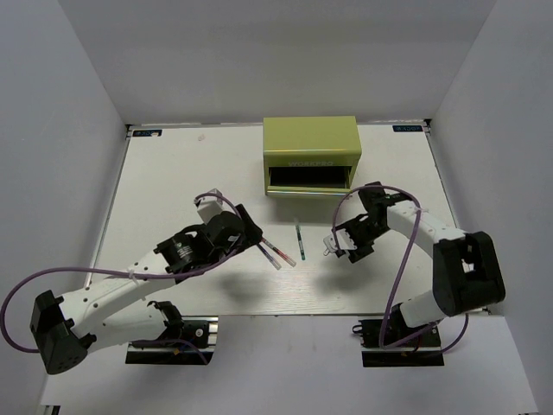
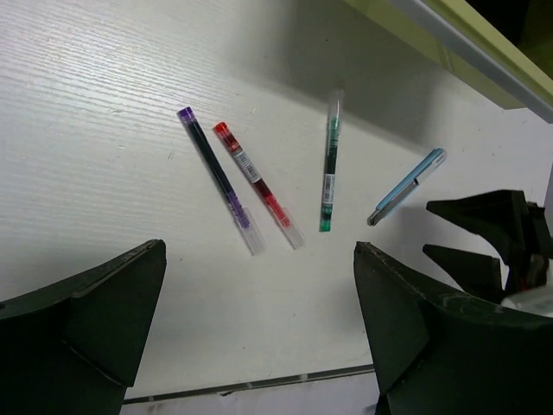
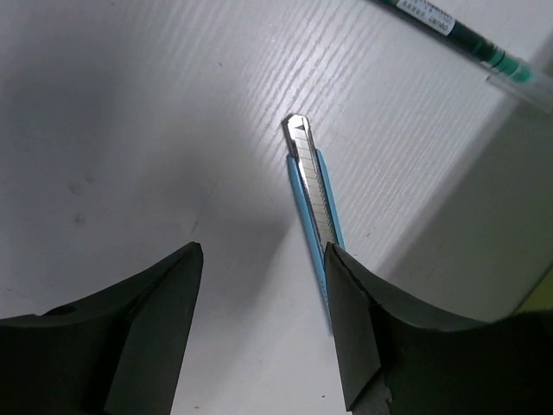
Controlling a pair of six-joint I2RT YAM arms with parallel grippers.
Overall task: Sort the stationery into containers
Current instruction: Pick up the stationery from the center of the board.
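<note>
Light blue cutter (image 3: 313, 203) flat on table (image 3: 104, 104) toward near-right corner, off-centre under partly open right hand (image 3: 263, 252); could skid aside on closing.

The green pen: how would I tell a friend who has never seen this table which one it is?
Find the yellow-green chest at the far side of the table; three slim pens and a cutter lie in front of it. The green pen is third from the left, between the red pen and the light blue cutter. It alone is dark green.
</note>
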